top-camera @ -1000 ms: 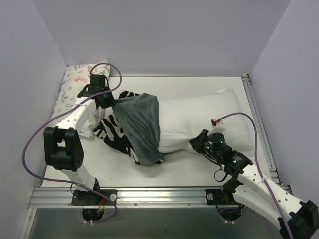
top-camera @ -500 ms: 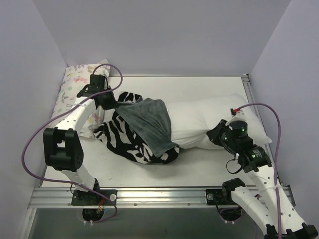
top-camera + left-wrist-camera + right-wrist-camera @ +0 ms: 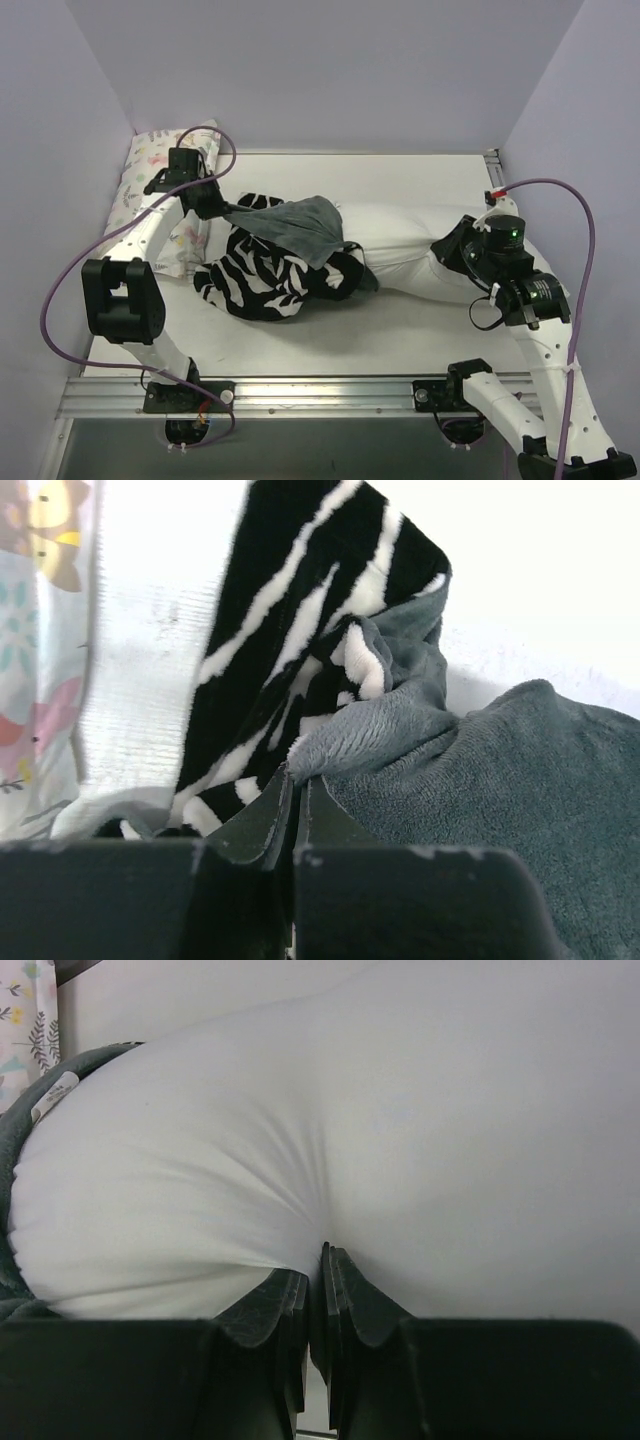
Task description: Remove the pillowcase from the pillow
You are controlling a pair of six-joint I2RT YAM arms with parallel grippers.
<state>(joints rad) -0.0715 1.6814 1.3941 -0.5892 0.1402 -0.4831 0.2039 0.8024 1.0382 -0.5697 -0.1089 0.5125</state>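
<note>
Plush zebra-striped pillowcase (image 3: 255, 282) lies bunched, grey lining showing.

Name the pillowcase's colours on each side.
Pillowcase: black-and-white zebra stripes one side, dark grey the other; left wrist view.

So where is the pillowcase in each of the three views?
Top external: pillowcase bunched centre-left, around the left end of the pillow.
Left wrist: fills centre and right, pinched by the left tool.
Right wrist: dark sliver at the left edge.
Shared landmark: pastel print pillow, at the left in every view.
</note>
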